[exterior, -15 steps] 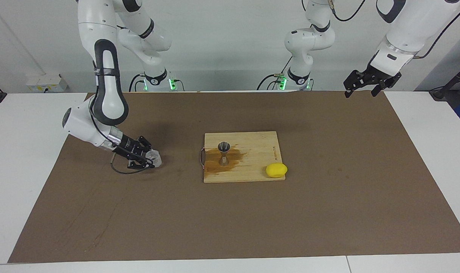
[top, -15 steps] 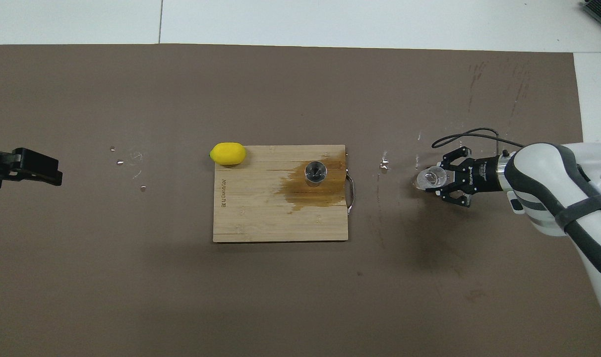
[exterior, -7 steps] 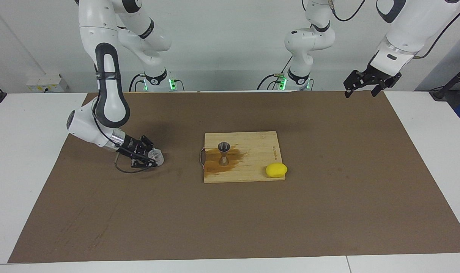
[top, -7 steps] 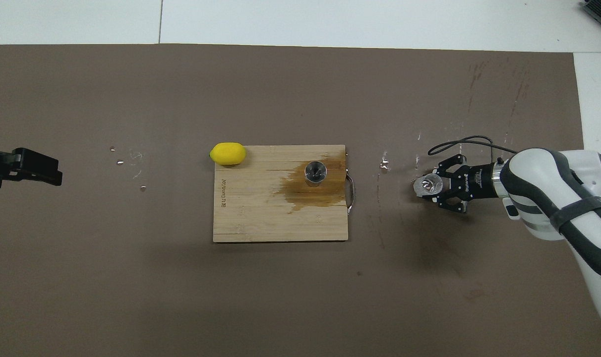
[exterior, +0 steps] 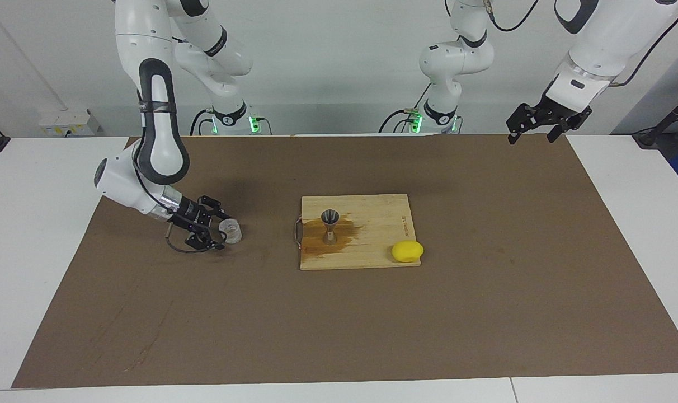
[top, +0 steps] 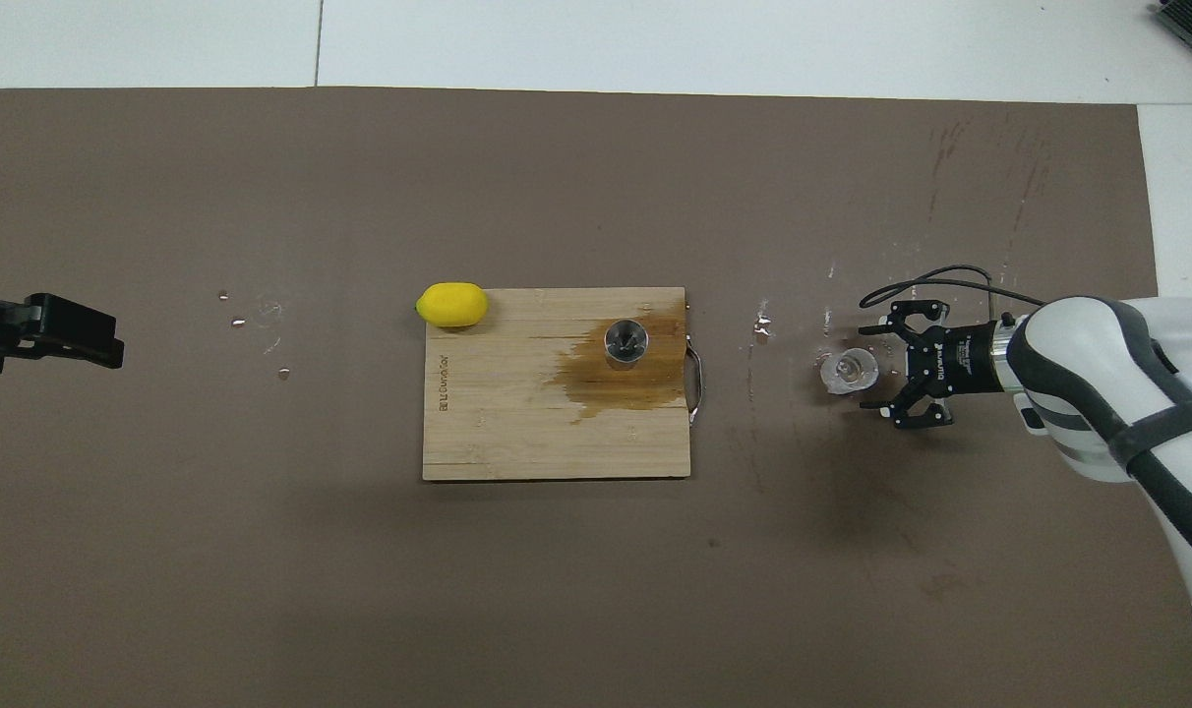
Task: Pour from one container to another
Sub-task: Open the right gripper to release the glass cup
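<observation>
- The right gripper [exterior: 219, 230] has just let go of the glass cup [exterior: 230, 231]: half a second ago its jaws were closed on the cup, now they stand wide, one at each side of it.
- The cup stands upright on the brown mat [exterior: 484, 313] that covers the counter, well apart from the cutting board [exterior: 372, 224], toward the right arm's end.
- It looks empty, though I cannot be sure, because clear glass hides a small rest of liquid.
- The steel jigger [exterior: 330, 225] stands upright on the cutting board, inside a dark wet stain [exterior: 344, 238], so some liquid seems to have missed it.
- A lemon [exterior: 407, 251] lies at the board's corner, toward the left arm's end.
- The left gripper [exterior: 543, 122] waits high over the left arm's end of the mat, far from the board, with jaws open and nothing in them.
- In my judgement the pouring is done and the cup is returned; what remains is for the right arm to draw back without knocking it.
</observation>
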